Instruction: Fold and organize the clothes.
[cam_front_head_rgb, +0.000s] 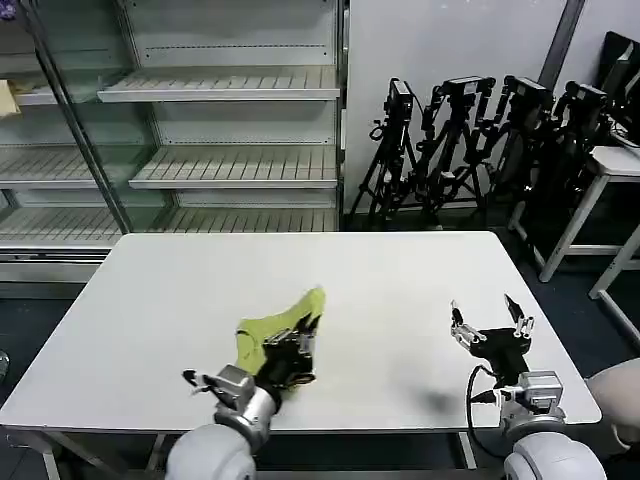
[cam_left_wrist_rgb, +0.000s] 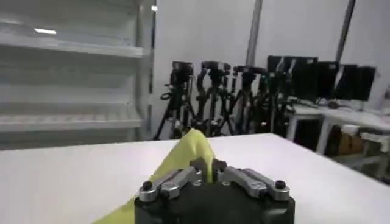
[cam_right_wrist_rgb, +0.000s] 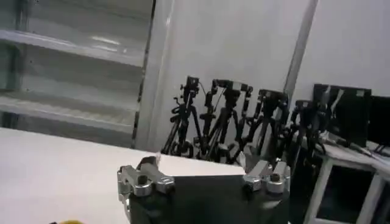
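Observation:
The clothes, a lime yellow-green cloth (cam_front_head_rgb: 283, 322), lie bunched on the white table (cam_front_head_rgb: 380, 280) near its front, left of centre. My left gripper (cam_front_head_rgb: 296, 338) is opening on a fold of the fabric, which rises in a peak between the fingers (cam_left_wrist_rgb: 194, 153). In the left wrist view the pads are either side of the cloth at my left gripper (cam_left_wrist_rgb: 205, 167). My right gripper (cam_front_head_rgb: 490, 316) hovers open above the table's front right, apart from the cloth, with nothing between its fingers; it also appears in the right wrist view (cam_right_wrist_rgb: 204, 173).
Metal shelving (cam_front_head_rgb: 230, 130) stands behind the table. Black camera tripods (cam_front_head_rgb: 470, 140) cluster at the back right, beside a white desk (cam_front_head_rgb: 615, 170). Bare tabletop stretches between the two grippers and toward the far edge.

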